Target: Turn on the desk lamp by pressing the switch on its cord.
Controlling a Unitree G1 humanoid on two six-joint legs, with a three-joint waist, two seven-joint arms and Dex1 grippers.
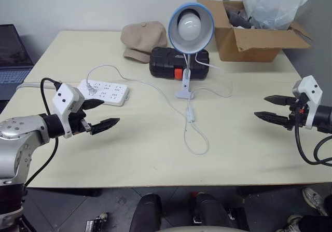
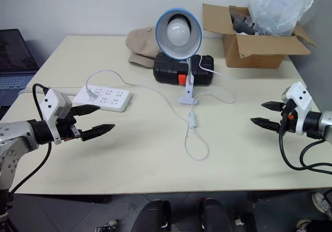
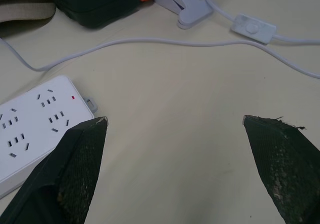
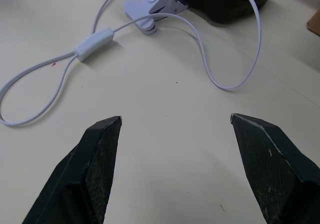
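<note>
left gripper gapes wide, right part open; switch (image 3: 253, 27) rocker faces left wrist view

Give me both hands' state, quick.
Left hand: open, holding nothing, over the table.
Right hand: open, holding nothing.

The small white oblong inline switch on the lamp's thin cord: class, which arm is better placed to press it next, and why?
Probably the right, narrowly. The small white oblong switch lies near the table's middle; both grippers hover open and empty. The right gripper has bare table before it, while the left gripper is beside the white power strip.
</note>
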